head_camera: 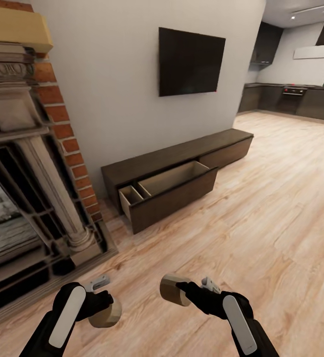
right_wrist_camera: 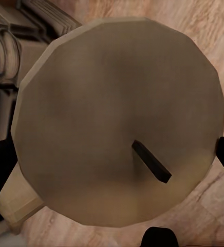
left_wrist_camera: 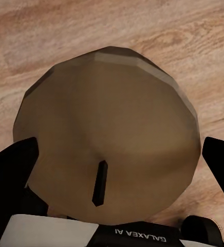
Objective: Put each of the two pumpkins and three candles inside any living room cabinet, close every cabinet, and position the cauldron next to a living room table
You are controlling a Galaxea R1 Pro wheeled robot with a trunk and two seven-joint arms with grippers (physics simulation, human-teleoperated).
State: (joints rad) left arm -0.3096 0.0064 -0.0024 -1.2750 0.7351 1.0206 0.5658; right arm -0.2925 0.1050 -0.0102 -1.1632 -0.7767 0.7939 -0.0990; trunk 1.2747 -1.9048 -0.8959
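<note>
Two candles are in view — one clamped in the left gripper (head_camera: 103, 303), one clamped in the right gripper (head_camera: 184, 288), both held low over the floor (head_camera: 261, 208). A loose squeeze could let the left candle (left_wrist_camera: 109, 134) or the right candle (right_wrist_camera: 117, 123) fall and roll away. Farther off, one cabinet (head_camera: 181, 168) waits with one drawer (head_camera: 171, 191) open.
</note>
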